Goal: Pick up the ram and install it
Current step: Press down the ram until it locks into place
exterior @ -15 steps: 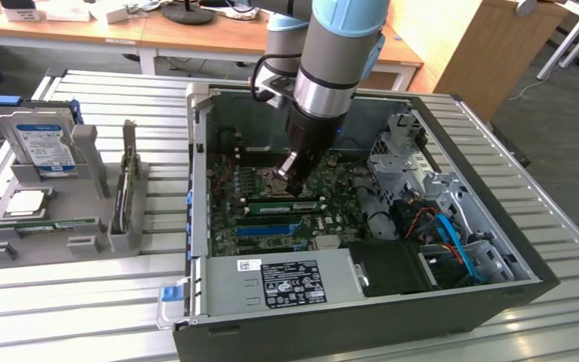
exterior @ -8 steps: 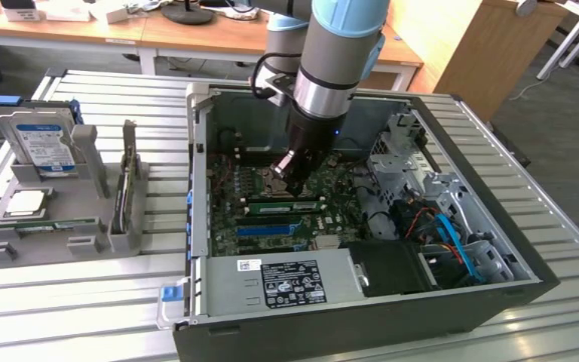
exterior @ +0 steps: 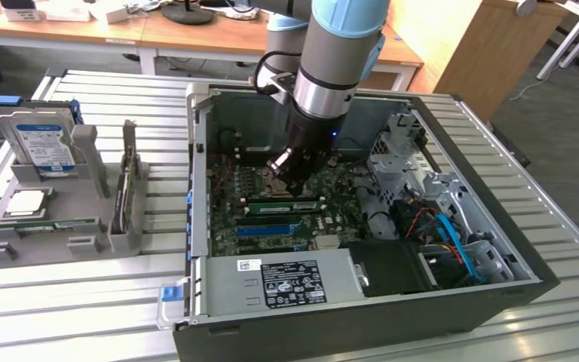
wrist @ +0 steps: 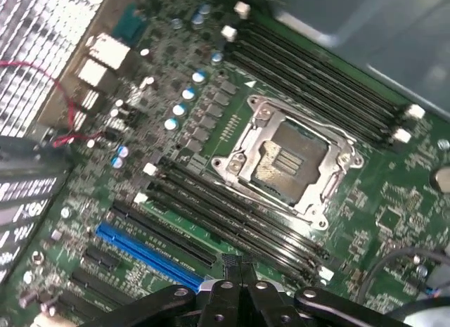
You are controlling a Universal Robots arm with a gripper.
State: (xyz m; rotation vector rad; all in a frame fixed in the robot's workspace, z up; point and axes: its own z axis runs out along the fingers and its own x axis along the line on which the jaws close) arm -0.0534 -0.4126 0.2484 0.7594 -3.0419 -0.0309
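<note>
Slatted metal surface (exterior: 88, 302) carries an open PC case (exterior: 370, 317). Fingers pressed together, apparently empty, gripper (exterior: 287, 181) (wrist: 238, 267) low over the motherboard (wrist: 211, 130). Ram (exterior: 58, 225) lies flat on the grey fixture (exterior: 28, 253), well apart toward the exterior view's left, long axis roughly left-right.

A robotics lab or workshop: an opened computer case (exterior: 370, 226) is lying on a slatted metal table (exterior: 88, 302), with wooden desks (exterior: 99, 34) standing behind.
</note>
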